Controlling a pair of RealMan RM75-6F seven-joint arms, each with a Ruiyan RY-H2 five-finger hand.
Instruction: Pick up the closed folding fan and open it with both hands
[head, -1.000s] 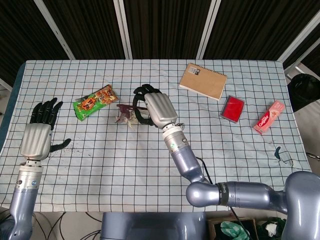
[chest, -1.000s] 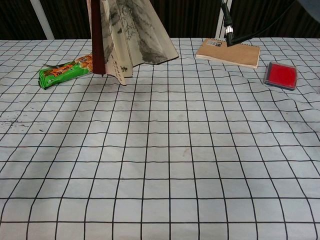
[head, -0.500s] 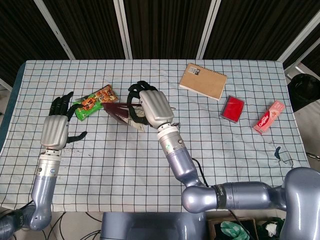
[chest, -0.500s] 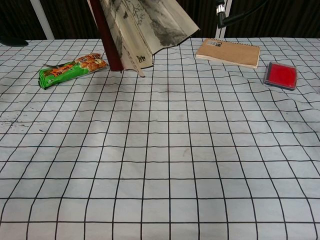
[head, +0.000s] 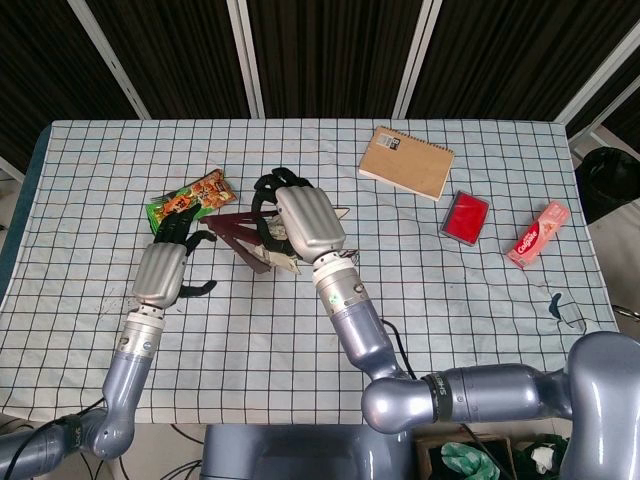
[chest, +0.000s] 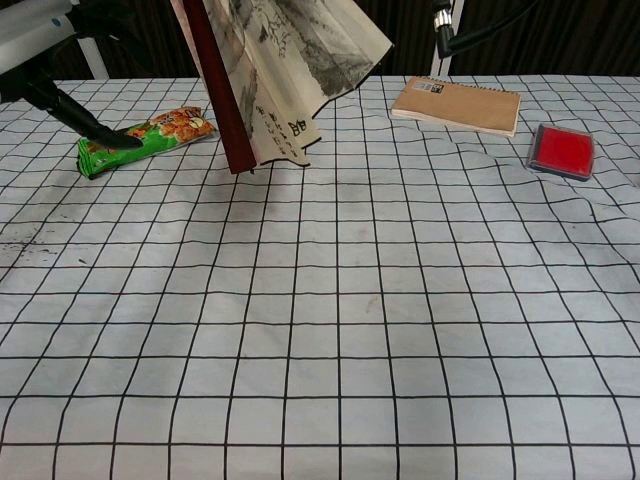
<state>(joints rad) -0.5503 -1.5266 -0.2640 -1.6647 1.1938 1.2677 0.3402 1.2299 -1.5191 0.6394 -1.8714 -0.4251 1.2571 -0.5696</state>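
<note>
Your right hand (head: 308, 222) grips the folding fan (chest: 275, 75) by its upper end and holds it above the checked tablecloth (head: 450, 300), partly spread, with the dark red guard stick (chest: 218, 100) hanging down on the left side. Your left hand (head: 165, 270) holds nothing; its fingers are apart and reach toward that guard, close beside it but not yet on it. The risk, as I judge it, is in the catch: if you close on the paper leaf instead of the stick, you may crease or tear it, and if you pull before the grip is firm, the fan may twist out of your right hand. The green snack packet (head: 190, 200) lies just beyond your left hand and may get swept aside. No open container is on the table: the notebook (head: 406, 162), red box (head: 465, 217) and pink packet (head: 537, 234) lie well apart.
</note>
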